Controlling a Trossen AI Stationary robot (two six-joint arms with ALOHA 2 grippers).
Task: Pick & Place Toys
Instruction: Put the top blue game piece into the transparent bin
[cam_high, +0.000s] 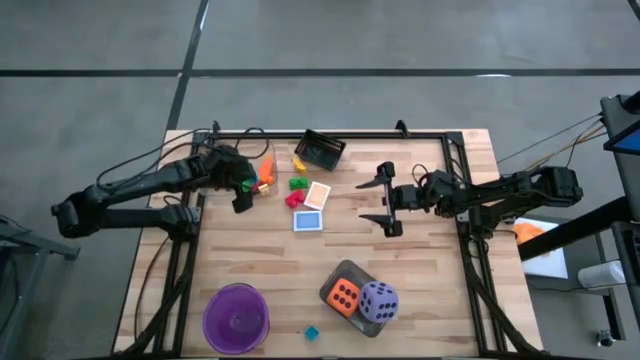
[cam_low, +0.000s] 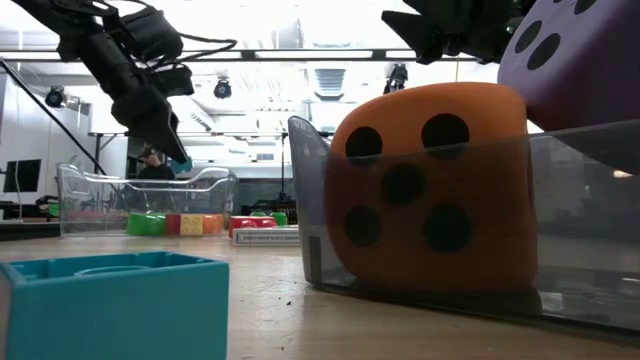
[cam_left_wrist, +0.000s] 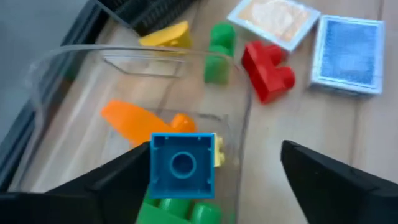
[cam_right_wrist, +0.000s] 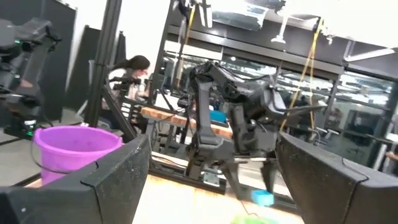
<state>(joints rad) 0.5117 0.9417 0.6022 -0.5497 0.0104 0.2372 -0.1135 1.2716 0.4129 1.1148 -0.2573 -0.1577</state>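
Observation:
My left gripper (cam_high: 243, 195) is open over a clear container (cam_left_wrist: 124, 53) at the table's far left. The container holds orange (cam_left_wrist: 130, 118) and green blocks (cam_left_wrist: 180, 211). A blue block (cam_left_wrist: 182, 165) sits right beside one of the gripper's fingers, above those blocks. Yellow (cam_left_wrist: 168, 37), green (cam_left_wrist: 217, 53) and red blocks (cam_left_wrist: 267, 71) and two cards (cam_high: 317, 195) (cam_high: 308, 221) lie on the table beside the container. The orange die (cam_high: 343, 295) and purple die (cam_high: 378, 300) sit in a tray (cam_high: 350, 270). My right gripper (cam_high: 385, 203) is open and empty above mid-table. My left gripper has one finger (cam_left_wrist: 106, 186) right against the blue block's side (cam_left_wrist: 155, 168), while the other finger stands far off. I cannot tell whether the finger touches the block.
A purple bowl (cam_high: 236, 318) stands at the near left. A teal block (cam_high: 311, 333) lies near the front edge. A black basket (cam_high: 320, 150) sits at the far middle. A dark frame runs along the table's far and side edges. A person shows in the room beyond.

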